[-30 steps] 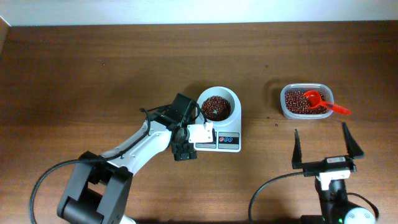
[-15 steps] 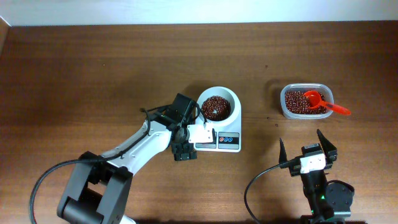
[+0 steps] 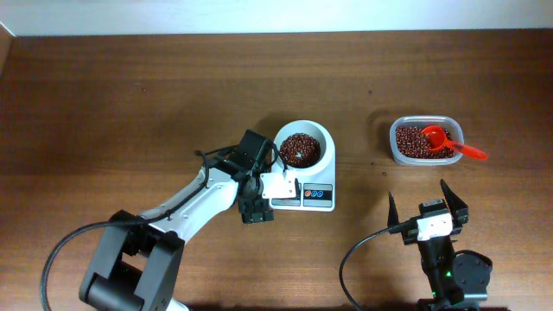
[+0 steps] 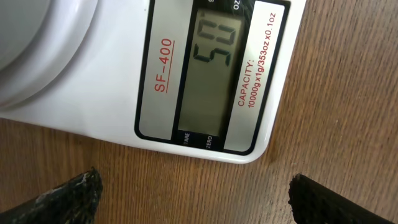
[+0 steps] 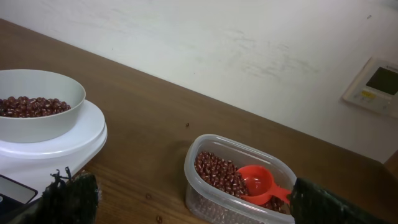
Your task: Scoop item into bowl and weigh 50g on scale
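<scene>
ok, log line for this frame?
bowl of beans on scale | display 50 | left claw open, by scale front | right claw open, empty | red scoop in tub

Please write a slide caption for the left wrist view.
Scale display reading 50, framed by the open left gripper.

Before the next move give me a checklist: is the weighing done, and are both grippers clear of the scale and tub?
1. Small white rectangular digital scale reads 50: ok.
2. Round white bowl of dark red-brown beans sits on the scale: ok.
3. Red plastic scoop lies in the clear plastic tub: ok.
4. Right gripper open, empty, apart from the tub: ok.
5. Left gripper open, off the scale: ok.
6. Dark specks on the wooden table being spilled beans: cannot tell.
</scene>
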You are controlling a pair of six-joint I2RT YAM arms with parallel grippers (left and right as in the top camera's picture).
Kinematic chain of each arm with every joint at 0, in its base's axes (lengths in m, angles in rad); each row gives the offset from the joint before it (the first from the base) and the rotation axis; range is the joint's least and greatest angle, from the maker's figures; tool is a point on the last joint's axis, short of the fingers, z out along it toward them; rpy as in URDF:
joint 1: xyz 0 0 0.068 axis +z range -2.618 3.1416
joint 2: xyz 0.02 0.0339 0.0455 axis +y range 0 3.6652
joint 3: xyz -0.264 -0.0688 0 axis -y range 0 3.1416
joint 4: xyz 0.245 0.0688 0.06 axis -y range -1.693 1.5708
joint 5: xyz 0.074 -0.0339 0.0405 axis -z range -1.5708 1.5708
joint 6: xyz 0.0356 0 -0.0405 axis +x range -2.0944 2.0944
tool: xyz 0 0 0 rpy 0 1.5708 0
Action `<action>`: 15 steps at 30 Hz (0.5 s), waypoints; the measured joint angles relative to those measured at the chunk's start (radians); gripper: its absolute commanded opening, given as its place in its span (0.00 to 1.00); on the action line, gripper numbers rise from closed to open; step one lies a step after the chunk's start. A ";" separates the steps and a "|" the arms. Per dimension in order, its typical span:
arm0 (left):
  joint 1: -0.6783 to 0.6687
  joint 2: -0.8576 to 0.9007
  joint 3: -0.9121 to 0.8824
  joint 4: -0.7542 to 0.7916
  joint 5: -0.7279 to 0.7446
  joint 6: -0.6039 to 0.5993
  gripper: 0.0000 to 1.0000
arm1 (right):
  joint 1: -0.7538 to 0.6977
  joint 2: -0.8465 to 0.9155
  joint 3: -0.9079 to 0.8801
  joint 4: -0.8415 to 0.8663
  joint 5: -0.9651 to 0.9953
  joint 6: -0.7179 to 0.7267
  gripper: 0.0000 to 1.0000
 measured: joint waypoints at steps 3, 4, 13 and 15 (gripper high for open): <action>0.000 0.000 0.000 0.000 0.000 0.000 0.99 | 0.000 0.000 0.000 0.000 0.000 0.000 0.99; 0.000 0.000 0.000 0.000 0.000 0.000 0.99 | 0.000 0.000 0.000 0.000 0.000 0.000 0.99; 0.000 -0.026 -0.002 -0.001 -0.023 0.000 0.99 | 0.000 0.000 0.000 0.000 0.000 0.000 0.99; 0.000 -0.109 -0.004 -0.003 -0.032 0.000 0.99 | 0.000 0.000 0.000 0.000 0.000 0.000 0.99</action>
